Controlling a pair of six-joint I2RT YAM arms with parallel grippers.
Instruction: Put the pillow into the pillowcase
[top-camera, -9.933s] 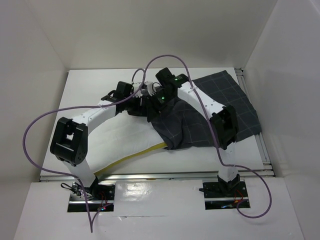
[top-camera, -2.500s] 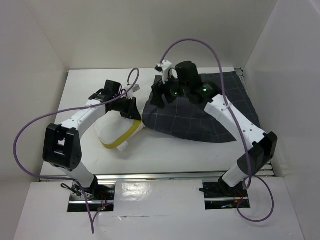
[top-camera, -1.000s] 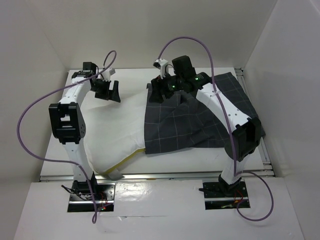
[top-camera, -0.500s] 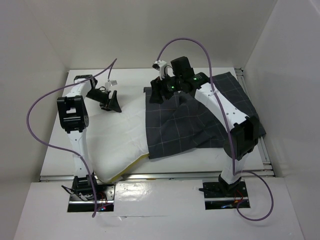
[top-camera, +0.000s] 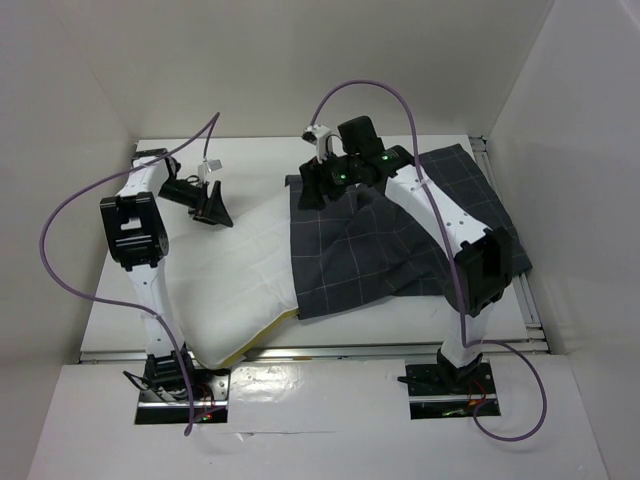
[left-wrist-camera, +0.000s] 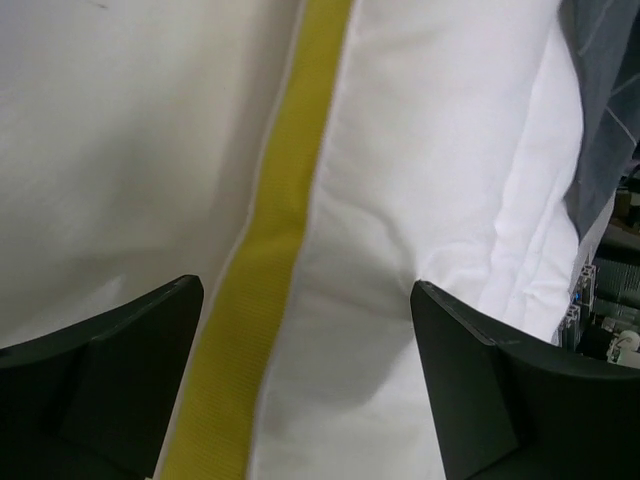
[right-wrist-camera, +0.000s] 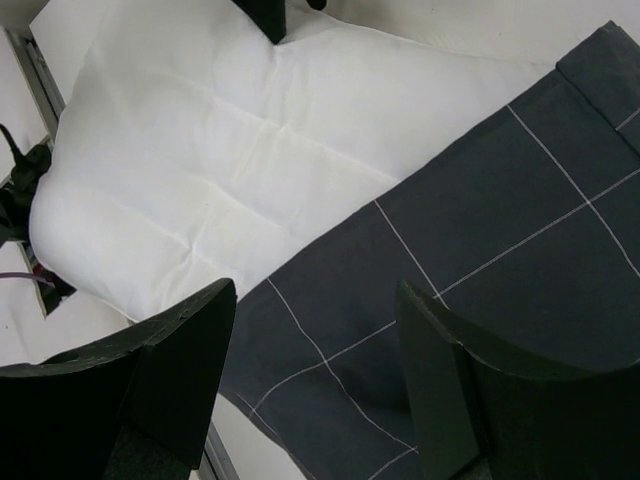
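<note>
The pillow (top-camera: 240, 270) lies on the left half of the worktop (top-camera: 250, 155). Its right end is covered by the pillowcase (top-camera: 400, 240) on the right side. The left end effector (top-camera: 212, 208) and right end effector (top-camera: 310, 190) both gape apart, holding nothing. A push now could just slide the loose, floppy cloth away.

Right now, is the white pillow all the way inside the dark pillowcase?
No, a big part of the pillow lies uncovered, left of the pillowcase.
</note>
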